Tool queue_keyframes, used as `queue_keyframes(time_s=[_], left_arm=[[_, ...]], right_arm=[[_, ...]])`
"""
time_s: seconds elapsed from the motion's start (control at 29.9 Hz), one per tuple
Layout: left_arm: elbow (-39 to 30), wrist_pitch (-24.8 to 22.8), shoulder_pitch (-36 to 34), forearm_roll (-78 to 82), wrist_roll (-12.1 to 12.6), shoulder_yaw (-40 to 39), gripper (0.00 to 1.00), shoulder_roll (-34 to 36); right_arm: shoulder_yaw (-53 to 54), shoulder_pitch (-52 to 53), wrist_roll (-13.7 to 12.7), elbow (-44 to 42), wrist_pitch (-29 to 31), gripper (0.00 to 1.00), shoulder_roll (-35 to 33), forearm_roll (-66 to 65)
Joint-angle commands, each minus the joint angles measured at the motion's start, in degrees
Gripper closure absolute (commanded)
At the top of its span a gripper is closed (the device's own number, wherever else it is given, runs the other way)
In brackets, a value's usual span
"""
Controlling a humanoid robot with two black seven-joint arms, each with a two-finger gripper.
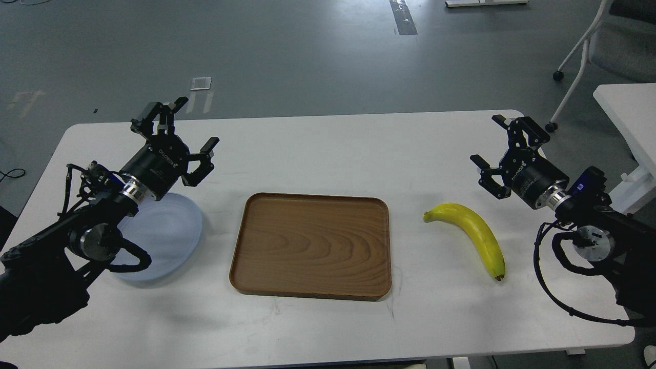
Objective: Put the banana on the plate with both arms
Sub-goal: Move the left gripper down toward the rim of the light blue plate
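Observation:
The yellow banana (474,234) lies on the white table at the right, its dark tip toward the front. The pale blue-grey plate (166,236) rests at the left, partly hidden under my left arm. My left gripper (177,134) hovers open above the plate's far edge, with nothing between its fingers. My right gripper (494,146) is open too, empty, raised behind and to the right of the banana.
A rectangular brown wooden tray (312,245) sits in the middle of the table (328,148), between plate and banana. A second white table (628,113) and a chair (610,46) stand off to the right on the grey floor.

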Motion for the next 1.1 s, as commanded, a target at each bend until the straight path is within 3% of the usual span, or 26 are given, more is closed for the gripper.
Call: queue_keyframes(time_s=[0.0,0.54,0.67,0.77,1.07], left_arm=[[0.46,0.01,0.47,-0.09,-0.26,-0.18,0.0,-0.25],[7.66,0.01,-0.84,-0.35,-1.19,-1.85,0.0,1.16],[6.79,0.01,-1.73,0.26,-1.19,-2.64,0.0,2.38],[4.07,0.01,-1.9,2.01,-1.19,-2.12,0.0,4.84],[-14.47,0.01,-4.98,41.28,-1.19,-2.47,0.0,22.15]], right_arm=[[-0.03,-0.39,0.0,0.09,-0.01,0.0,-0.36,0.02],[0.06,-0.13,0.0,0.01,-0.01,0.0,-0.27,-0.07],[-0.03,-0.04,0.0,-0.26,-0.01,0.0,-0.27,-0.07],[0.06,-0.04,0.0,-0.17,-0.01,0.0,-0.19,-0.07],[0.06,0.49,0.0,-0.08,-0.01,0.0,-0.27,-0.07]])
